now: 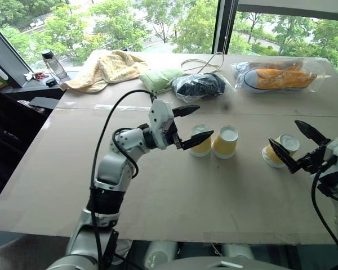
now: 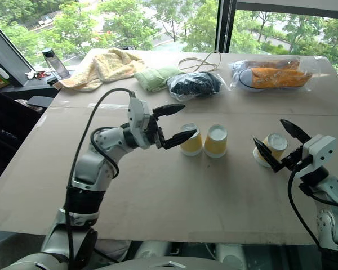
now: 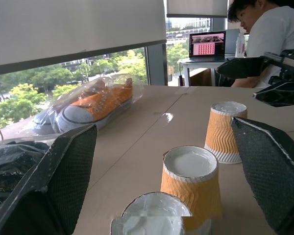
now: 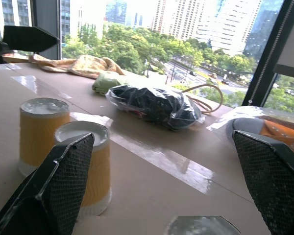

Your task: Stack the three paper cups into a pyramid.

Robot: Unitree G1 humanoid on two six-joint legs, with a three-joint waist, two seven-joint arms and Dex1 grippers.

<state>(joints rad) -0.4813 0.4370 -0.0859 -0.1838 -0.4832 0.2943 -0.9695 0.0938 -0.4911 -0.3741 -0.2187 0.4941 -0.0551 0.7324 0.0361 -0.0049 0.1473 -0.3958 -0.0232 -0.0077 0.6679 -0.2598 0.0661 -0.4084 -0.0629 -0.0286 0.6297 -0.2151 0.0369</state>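
Cardboard-covered table [image 1: 174, 191] stretches in front of a tall window, with three paper cups standing upside down on it, white bases up. At the far left edge lie a clear water bottle [image 1: 53, 63] and a crumpled yellow towel [image 1: 104, 68], then a green cloth [image 1: 160, 79], a black item in a plastic bag [image 1: 200, 85], a loop of tan cord [image 1: 205, 63], and at the far right an orange sneaker in a clear bag [image 1: 279, 76].

Left gripper [image 1: 192, 125] hangs above the table at centre, pointing right, its two black fingers spread wide and holding nothing; its lower fingertip sits just in front of the left cup [image 1: 200, 139]. The middle cup [image 1: 225, 141] stands right beside that one, so close that a gap is hard to make out. The right cup [image 1: 280, 151] stands well apart to the right, by itself. Right gripper [image 1: 293, 144] hovers at that cup, fingers released and wide, one on each side of it, not gripping. No cup sits on top of another.

In the left wrist view, a person in a white shirt [image 3: 269, 34] sits beyond the table near a laptop [image 3: 207, 45].
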